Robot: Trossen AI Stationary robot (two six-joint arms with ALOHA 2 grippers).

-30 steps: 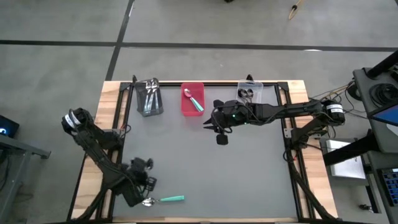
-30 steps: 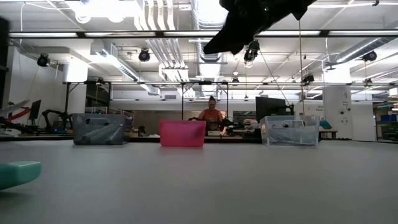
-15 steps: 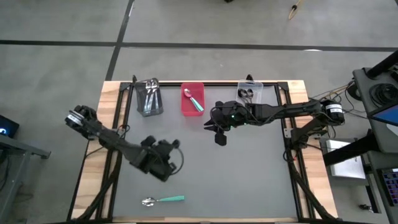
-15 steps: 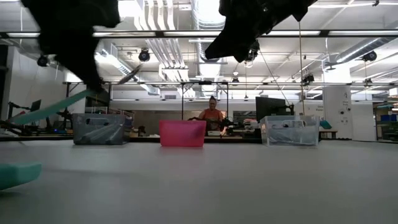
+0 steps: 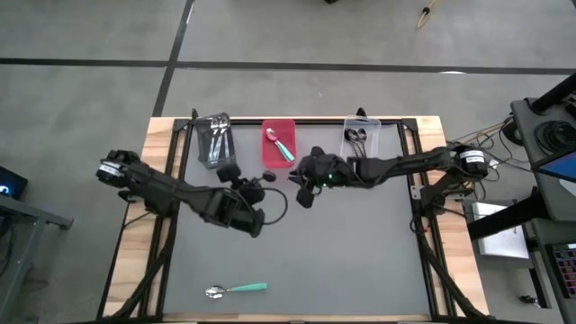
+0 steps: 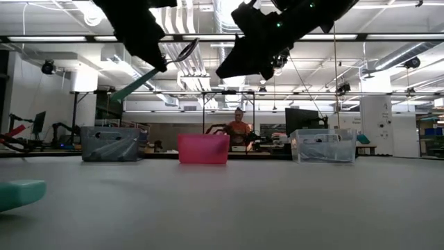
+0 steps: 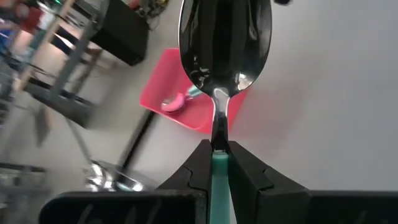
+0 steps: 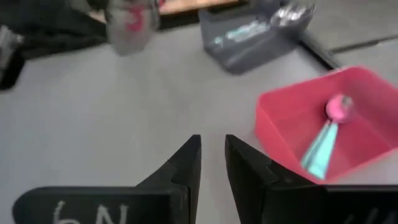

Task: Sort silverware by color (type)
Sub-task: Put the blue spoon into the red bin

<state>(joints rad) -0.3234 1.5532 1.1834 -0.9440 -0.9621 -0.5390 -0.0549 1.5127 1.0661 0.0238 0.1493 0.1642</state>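
We are carrying a teal-handled spoon (image 7: 224, 68) clamped in our left tool (image 7: 219, 152) toward the red bin (image 5: 278, 144) ahead, our right tool (image 8: 211, 158) seemingly empty, another teal spoon (image 5: 237, 289) lying behind.

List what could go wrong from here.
The left gripper pinches its spoon only on the thin teal handle, so it may swivel or slip. The right gripper hangs close by the red bin, so the arms might collide there. One more spoon lies at the table's near edge.
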